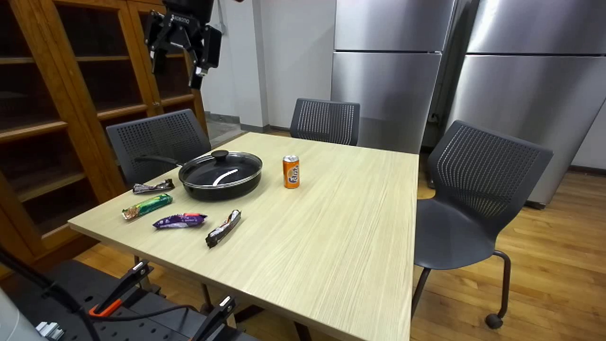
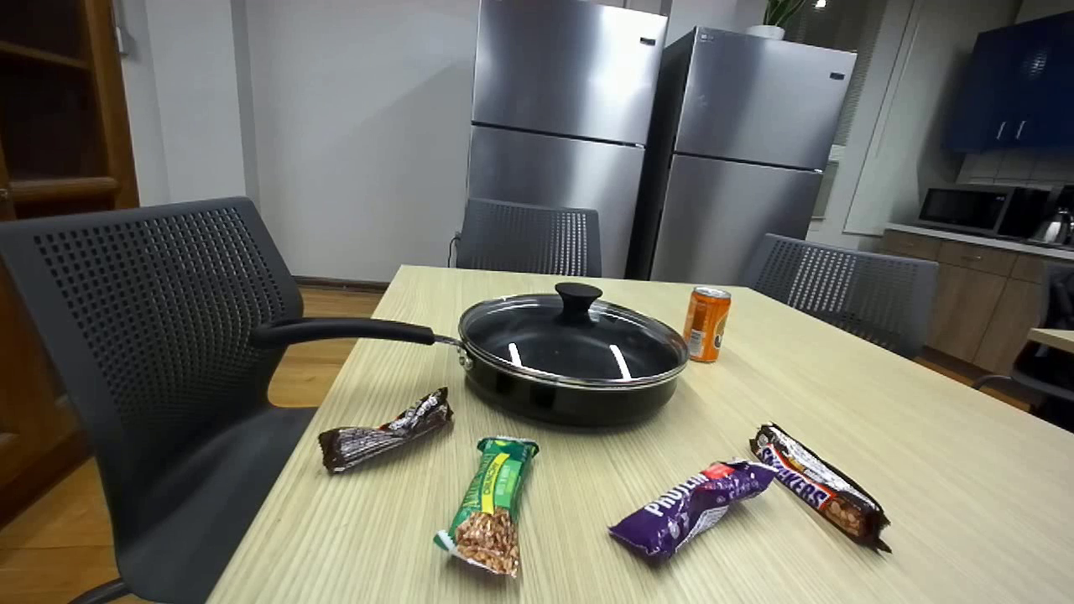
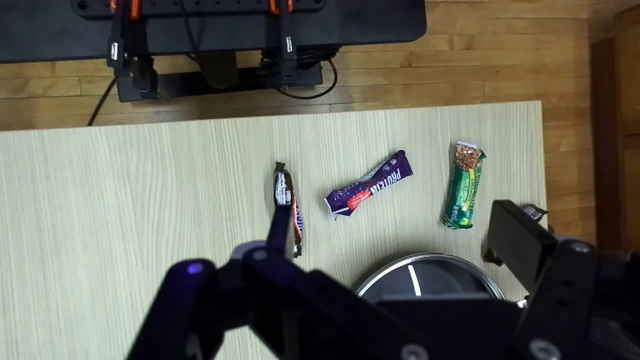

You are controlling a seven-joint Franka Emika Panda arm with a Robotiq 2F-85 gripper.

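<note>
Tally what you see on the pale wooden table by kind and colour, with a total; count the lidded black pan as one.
Brown-wrapped snack bars: 2
Green-wrapped snack bar: 1
Purple-wrapped snack bar: 1
Orange metal drink can: 1
Round black pan with glass lid: 1
Total: 6

Holding gripper high against top edge in an exterior view, cut off above by the frame. Pointing fingers downward, slightly aslant. In wrist view, reaching up from bottom edge with pads spread wide apart.

Spread hand aloft, lidded pan on table, orange can nearby
</note>
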